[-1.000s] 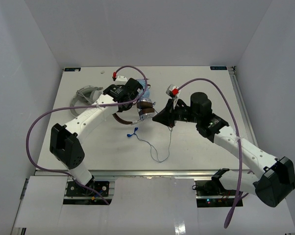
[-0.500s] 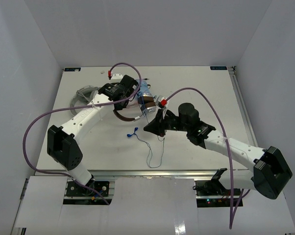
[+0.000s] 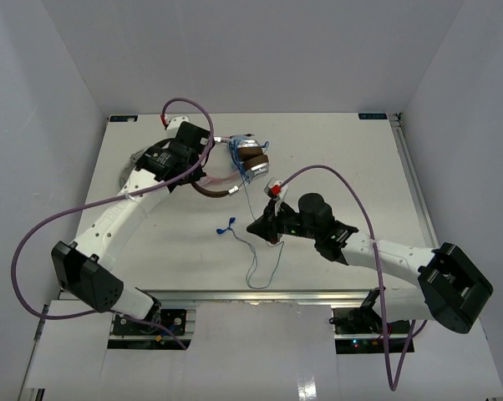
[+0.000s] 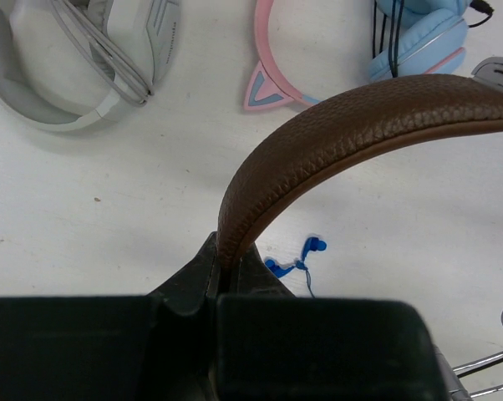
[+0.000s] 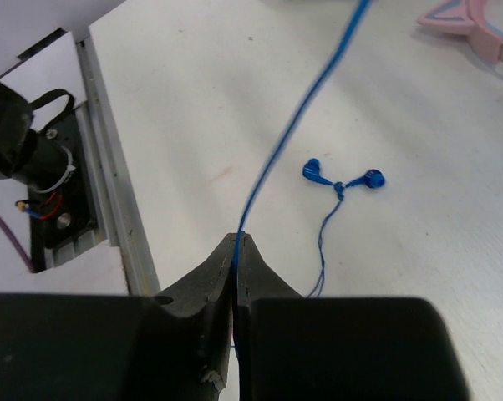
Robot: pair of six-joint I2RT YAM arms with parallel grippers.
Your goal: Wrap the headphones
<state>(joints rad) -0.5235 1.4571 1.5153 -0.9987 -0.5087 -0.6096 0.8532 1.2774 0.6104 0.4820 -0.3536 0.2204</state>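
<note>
Three headsets, two pincers. The left pincer (image 4: 226, 266) clenches the brown headphones (image 4: 360, 117) by the headband, above the surface (image 4: 109, 209). The right pincer (image 5: 236, 249) pinches the one blue cable (image 5: 293, 117). The pink pair (image 4: 272, 67) and the grey-white pair (image 4: 76, 58) lie flat.

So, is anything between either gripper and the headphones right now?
Nothing visible. The left gripper is shut on the headband, and the right gripper pinches the blue cable. The pink pair and grey pair lie on the table beyond, apart from both grips.
</note>
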